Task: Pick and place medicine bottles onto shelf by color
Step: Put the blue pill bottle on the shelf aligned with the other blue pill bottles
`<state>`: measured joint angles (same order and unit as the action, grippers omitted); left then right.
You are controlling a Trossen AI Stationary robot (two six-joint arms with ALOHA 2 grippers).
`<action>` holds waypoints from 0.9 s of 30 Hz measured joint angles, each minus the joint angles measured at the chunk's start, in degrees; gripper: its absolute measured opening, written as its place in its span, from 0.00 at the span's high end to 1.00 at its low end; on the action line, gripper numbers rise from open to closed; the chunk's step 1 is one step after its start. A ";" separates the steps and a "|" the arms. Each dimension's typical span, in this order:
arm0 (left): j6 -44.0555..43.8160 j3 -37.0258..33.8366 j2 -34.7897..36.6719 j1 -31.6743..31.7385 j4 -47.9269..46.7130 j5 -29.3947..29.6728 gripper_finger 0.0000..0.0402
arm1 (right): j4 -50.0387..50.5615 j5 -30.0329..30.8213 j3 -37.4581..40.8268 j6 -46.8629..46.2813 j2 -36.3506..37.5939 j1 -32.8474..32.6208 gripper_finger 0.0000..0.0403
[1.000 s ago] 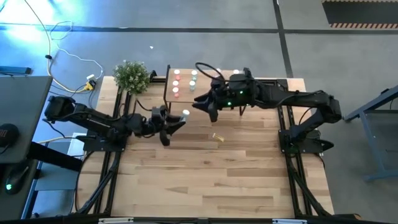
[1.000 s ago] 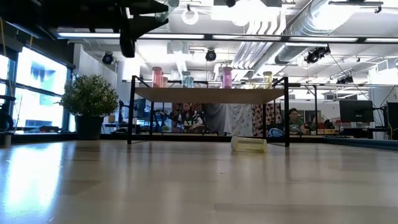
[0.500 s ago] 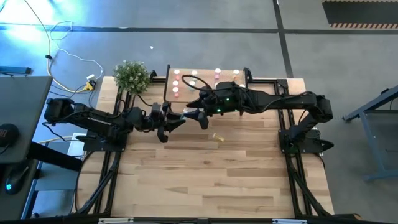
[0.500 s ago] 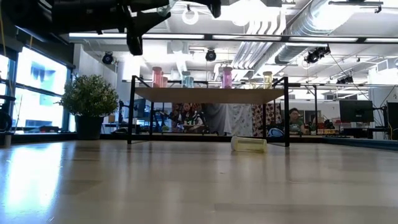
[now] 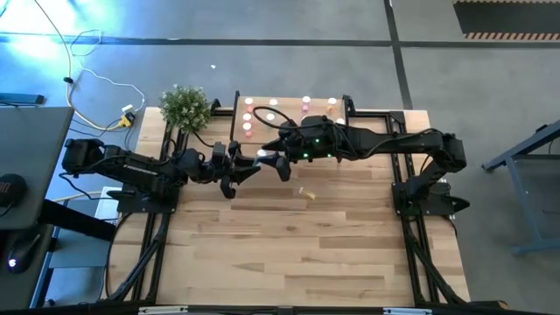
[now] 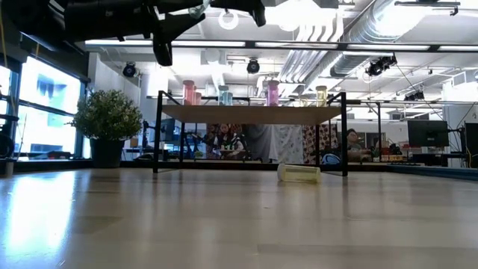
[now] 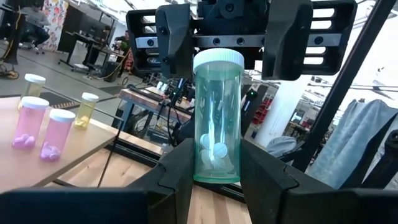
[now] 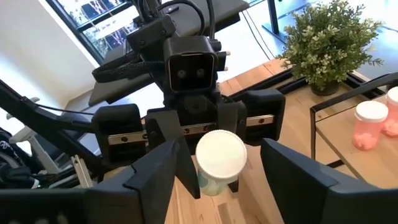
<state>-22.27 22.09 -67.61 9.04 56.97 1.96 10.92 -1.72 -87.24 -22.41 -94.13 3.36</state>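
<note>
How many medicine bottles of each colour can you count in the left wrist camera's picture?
Pink bottles: 2
Yellow bottles: 2
Mint-green bottle: 1
Total: 5

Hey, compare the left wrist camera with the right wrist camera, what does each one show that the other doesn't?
Only the left wrist view shows pink bottles and yellow bottles standing on the shelf, plus the right gripper open behind the green bottle.

Only the right wrist view shows the potted plant, a salmon bottle and the left gripper head-on.

Both show the green bottle with its white cap upright in the left gripper, between the right gripper's spread fingers.
</note>
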 joint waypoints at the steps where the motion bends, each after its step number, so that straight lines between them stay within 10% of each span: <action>1: -0.05 0.00 0.00 0.00 0.00 -0.01 0.74 | -0.04 0.00 0.00 -0.02 0.00 0.02 0.46; 27: -0.06 1.44 -0.04 0.00 -0.76 0.20 0.74 | -3.45 -0.40 -0.02 -3.26 -2.05 0.37 0.74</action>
<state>-22.33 23.53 -67.66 9.04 56.21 2.15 7.46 -2.12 -87.26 -25.67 -96.18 3.73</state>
